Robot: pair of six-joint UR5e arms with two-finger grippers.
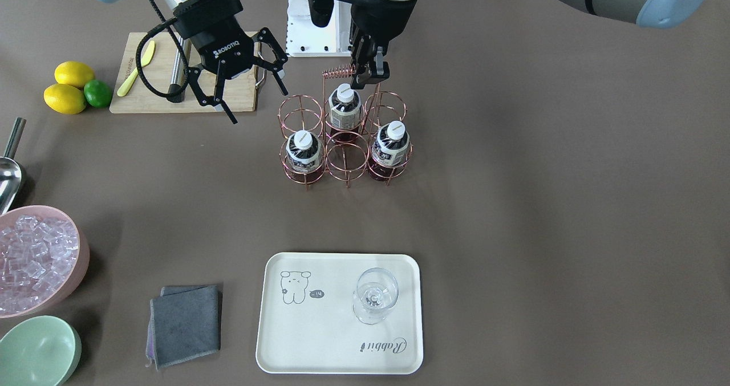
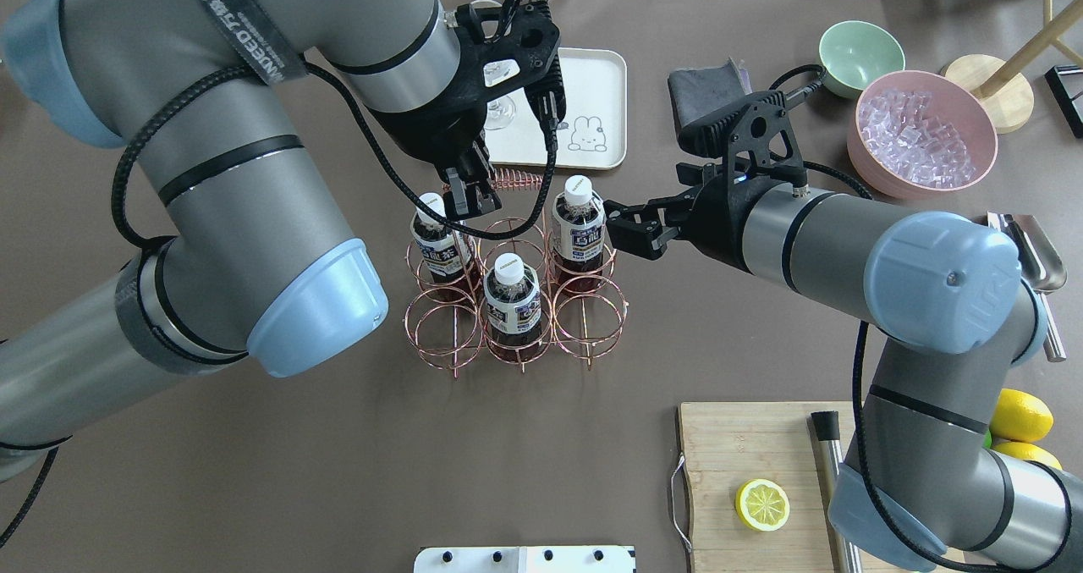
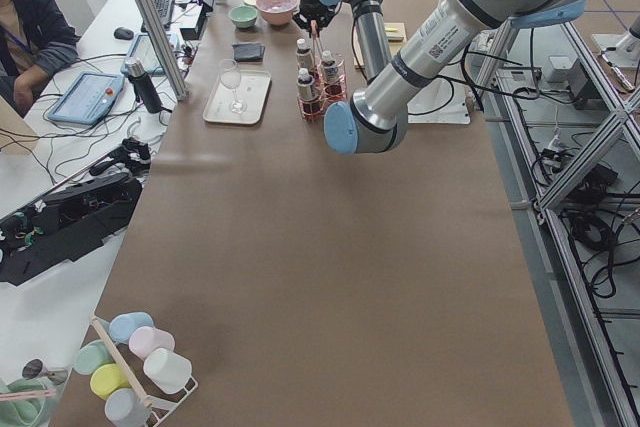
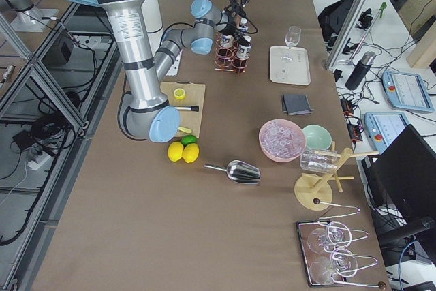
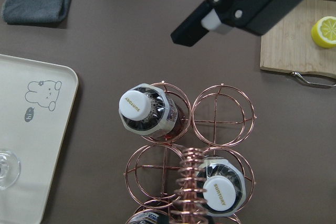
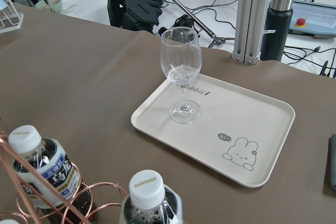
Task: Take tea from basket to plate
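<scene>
At the bottom centre of the front-facing view you have the plate [image 1: 319, 346], with a wine glass [image 1: 373, 300] upright on its right half. Above it, mid-frame, the basket [image 1: 346, 159] sits on the desk [image 1: 513, 203], well apart from the plate. All the tea is in its rings: the left tea bottle [image 1: 303, 149], the right tea bottle [image 1: 390, 143] and the rear tea bottle [image 1: 345, 106] in the middle ring behind. Up and left of the left tea bottle, the right end effector [image 1: 258, 106] hangs with fingers spread wide, holding nothing. At top centre, the left end effector [image 1: 370, 81] has its fingers closed at the end of the coiled handle [image 1: 337, 72]. You cannot tell whether wire is pinched between them.
</scene>
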